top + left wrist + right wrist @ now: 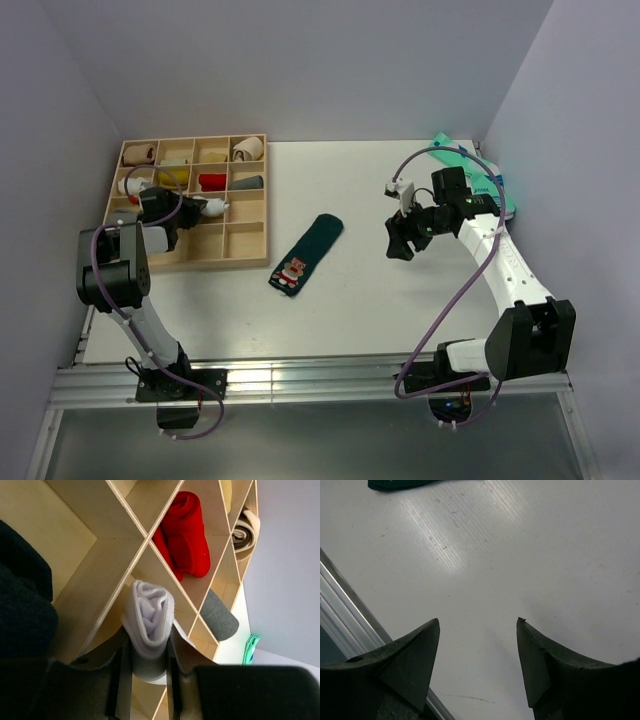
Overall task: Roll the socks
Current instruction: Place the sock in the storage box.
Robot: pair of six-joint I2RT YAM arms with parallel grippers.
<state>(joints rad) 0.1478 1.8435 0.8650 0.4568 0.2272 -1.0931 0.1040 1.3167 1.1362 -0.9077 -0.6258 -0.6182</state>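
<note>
Nearest the arm bases, the dark green sock (305, 255) lies flat and unrolled on the surface (400, 310), its red-and-white figure facing up. The right hand (477, 622) hangs spread and empty to the sock's right, well apart from it. If it pressed on one end alone, the sock would likely slide on the smooth top rather than curl. Further back, the left hand (147, 647) pinches the white sock (147, 612), already rolled, above the wooden tray (210, 262). The roll sits close to a divider, so letting go here could leave it straddling two cells or let its outer layer spring open. Beyond, a red roll (187, 535) and a grey roll (220, 615) fill neighbouring cells, and drifting that way would crowd them.
</note>
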